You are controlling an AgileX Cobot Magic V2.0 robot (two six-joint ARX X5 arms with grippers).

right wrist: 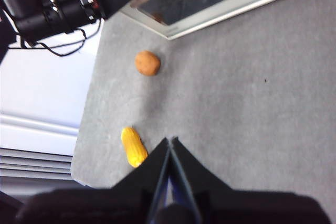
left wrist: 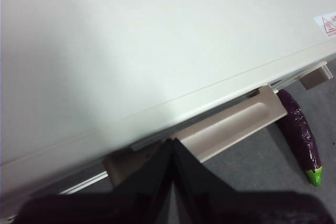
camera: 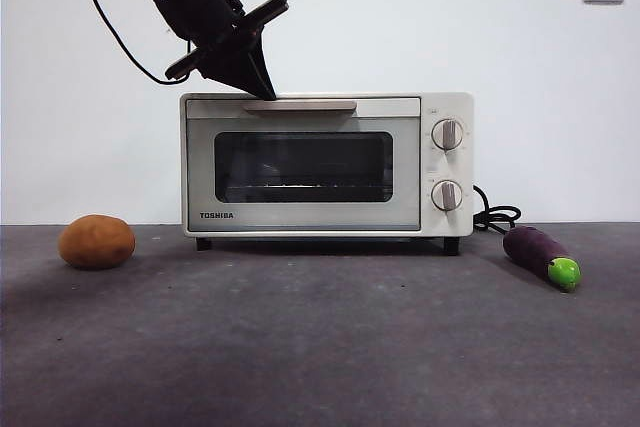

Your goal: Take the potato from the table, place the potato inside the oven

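The left gripper [camera: 262,87], jaws pressed together and holding nothing, is hovering at the oven [camera: 300,217] handle [camera: 299,105], seemingly to open it, while the potato [camera: 96,241] is sitting on the table [camera: 320,347].

Left gripper [camera: 262,87] angled down, jaws closed. Right gripper [right wrist: 170,145] raised, jaws closed.

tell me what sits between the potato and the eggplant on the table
In the front view the oven stands between the potato and the eggplant, set farther back; the table directly between them is bare.
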